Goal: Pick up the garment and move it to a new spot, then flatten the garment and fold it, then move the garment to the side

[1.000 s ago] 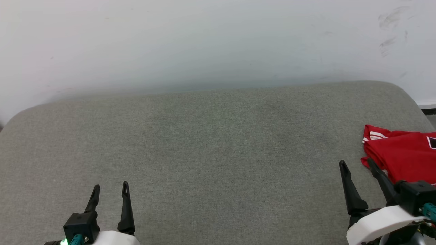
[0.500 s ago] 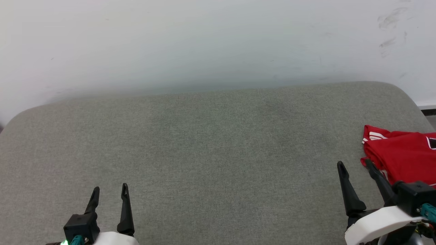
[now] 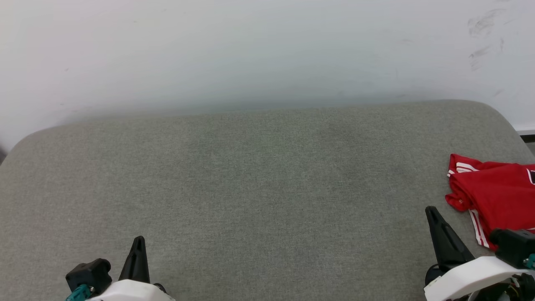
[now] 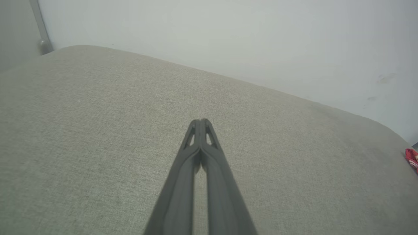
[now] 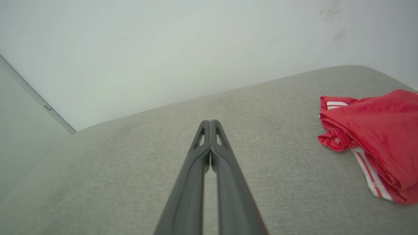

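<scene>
We saw our left gripper [image 4: 201, 122] with its two dark fingers pressed together, holding nothing, over the grey cushion [image 4: 81, 114] — a red sliver of the garment [image 4: 412, 159] lay well apart at the right edge, below the pale wall [image 4: 228, 39]

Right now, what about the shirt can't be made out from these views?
- Red shirt, head view: right edge cuts it off, print unreadable; the housing of the right gripper covers its near corner.
- Left wrist view: a red sliver at the right edge, too small to read.
- Right wrist view: cropped by the right edge; no print visible.
</scene>
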